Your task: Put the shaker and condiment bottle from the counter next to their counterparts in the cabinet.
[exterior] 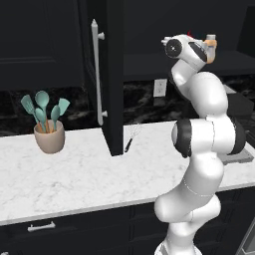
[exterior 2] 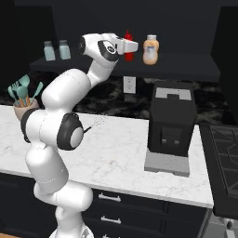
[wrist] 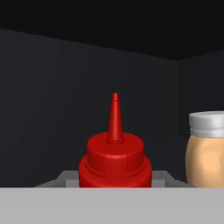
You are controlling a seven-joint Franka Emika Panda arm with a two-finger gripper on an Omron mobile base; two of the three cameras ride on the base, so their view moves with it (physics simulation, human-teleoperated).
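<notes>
Condiment bottle all red; counterpart bottle orange-amber, pale cap; counter white, grey-veined.

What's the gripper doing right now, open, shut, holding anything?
Gripper: shut on the red bottle, up at the cabinet shelf beside the orange bottle.

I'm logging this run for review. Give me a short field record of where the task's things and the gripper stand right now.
gripper: raised at the cabinet shelf, jaws shut on the condiment bottle
condiment bottle: red, upright, at shelf height
orange bottle: pale cap, standing on the cabinet shelf, beside the red one, apart from it
shakers: two side by side at the shelf's left end
counter: holds a utensil cup, a whisk, a black coffee machine
cabinet door: open
</notes>
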